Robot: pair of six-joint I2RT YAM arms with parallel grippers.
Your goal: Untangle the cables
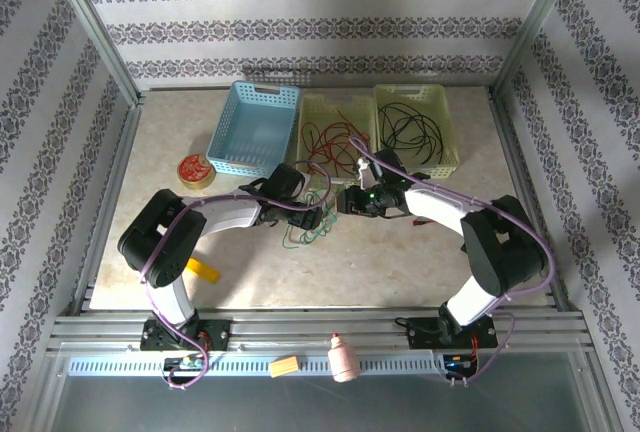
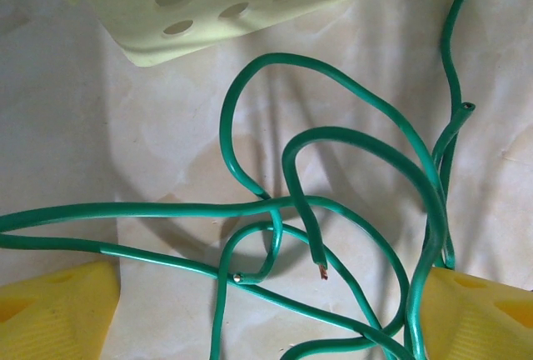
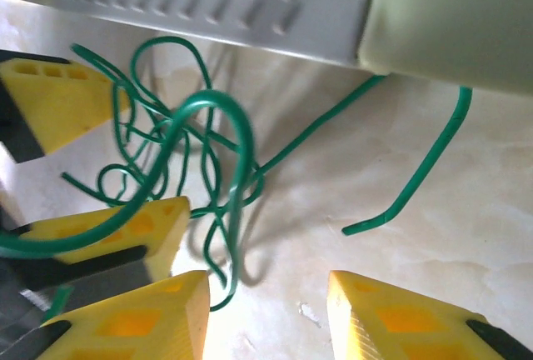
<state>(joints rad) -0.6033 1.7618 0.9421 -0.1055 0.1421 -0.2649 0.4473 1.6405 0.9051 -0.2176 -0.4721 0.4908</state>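
The left gripper (image 2: 266,318) hovers low over the table with its yellow fingers spread wide. Several strands of the green cables (image 2: 287,57) lie on the marble-patterned table (image 2: 92,143) between them, none pinched. Two cut ends sit inside the knot, near the middle of that gap.

The right gripper (image 3: 268,318) faces it across the tangle, jaws apart with bare table between them. One tall green loop drops just beside its left finger. I cannot tell whether it touches.

Behind them, the red cables (image 1: 330,142) sit in the middle basket (image 1: 337,99) and the black cables (image 1: 412,127) in the right basket (image 1: 412,90). So the green bundle is likely the last step.

Next, one gripper probably should pin a single strand near a free end. The other should then draw the crossing loop clear without tightening the knot.
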